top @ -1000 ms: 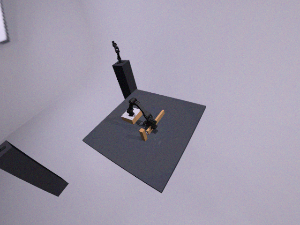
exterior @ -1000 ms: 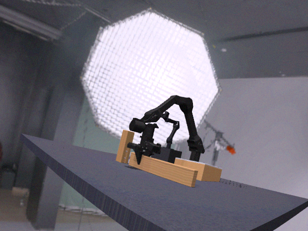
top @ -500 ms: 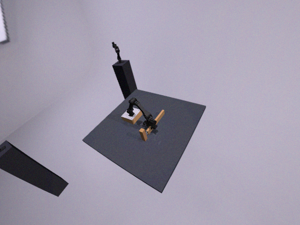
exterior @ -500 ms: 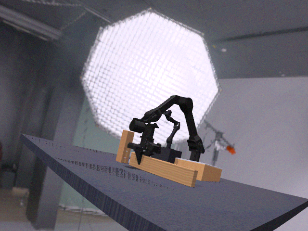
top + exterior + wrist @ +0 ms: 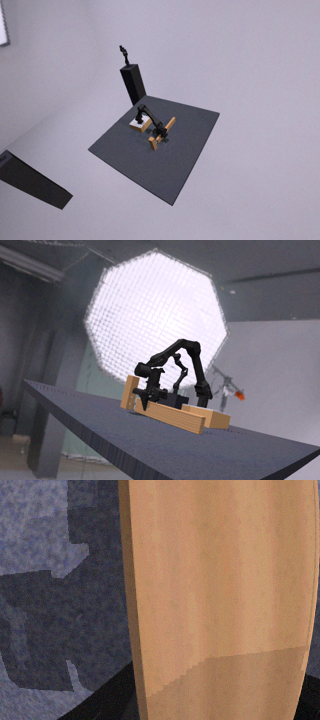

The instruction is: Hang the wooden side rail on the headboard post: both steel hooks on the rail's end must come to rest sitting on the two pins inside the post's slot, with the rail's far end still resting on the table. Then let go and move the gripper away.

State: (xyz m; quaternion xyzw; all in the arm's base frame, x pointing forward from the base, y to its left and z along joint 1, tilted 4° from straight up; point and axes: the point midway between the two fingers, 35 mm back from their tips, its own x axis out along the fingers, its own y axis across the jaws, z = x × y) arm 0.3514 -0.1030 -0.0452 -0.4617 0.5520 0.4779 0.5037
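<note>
The dark surface (image 5: 180, 165) (image 5: 206, 454) (image 5: 30, 520) spread out beneath the work, a broad slab with straight edges. Two tall black pillars stood beyond its edges, one (image 5: 33, 183) well apart from it in the top view, the other (image 5: 133, 82) (image 5: 178, 401) near a corner and topped by a slim black arm (image 5: 126, 54) (image 5: 184, 373).

The working arm (image 5: 152, 117) (image 5: 197, 366) rose from a wooden block (image 5: 143, 128) (image 5: 218, 419) with a pale top, bent high at its elbow and reached down to the wooden side rail (image 5: 170, 124) (image 5: 170, 415) (image 5: 220, 580). The rail lay lengthwise on its narrow edge, its far end down at the surface and its hook end just beside the headboard post (image 5: 153, 144) (image 5: 129, 392), which stood upright.

The gripper (image 5: 161, 137) (image 5: 147, 405) (image 5: 190, 663) was pinching the rail near that end, one finger against each broad side. Smallest of all, bright steel (image 5: 156, 141) showed between rail and post; it was too small to tell whether the hooks sat on the pins.
</note>
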